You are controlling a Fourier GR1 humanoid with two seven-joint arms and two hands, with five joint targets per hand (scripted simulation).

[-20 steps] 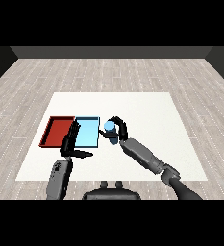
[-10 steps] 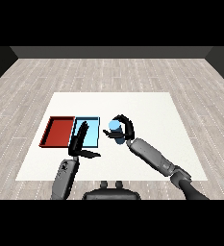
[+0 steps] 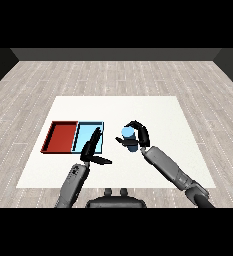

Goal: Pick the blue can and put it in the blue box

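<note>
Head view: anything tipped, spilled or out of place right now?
Nothing stands out. The right hand curls round the blue can, upright, beside the blue tray. The red tray lies square beside it; the left hand is open over the blue tray's near edge.

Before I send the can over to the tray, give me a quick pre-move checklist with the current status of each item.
1. Grasp: the right hand is curled round the blue cylindrical can: ok.
2. Can lifted off the white table: cannot tell from this one view.
3. Can upright in the hand: ok, its round top faces up.
4. Target: the shallow light blue tray shows a bare floor: ok.
5. Path: the left hand, fingers straight, lies over the blue tray's near right part, between can and tray: not ok; move it aside first.
6. Neighbour: the red tray sits directly left of the blue one, so do not overshoot: ok.
</note>
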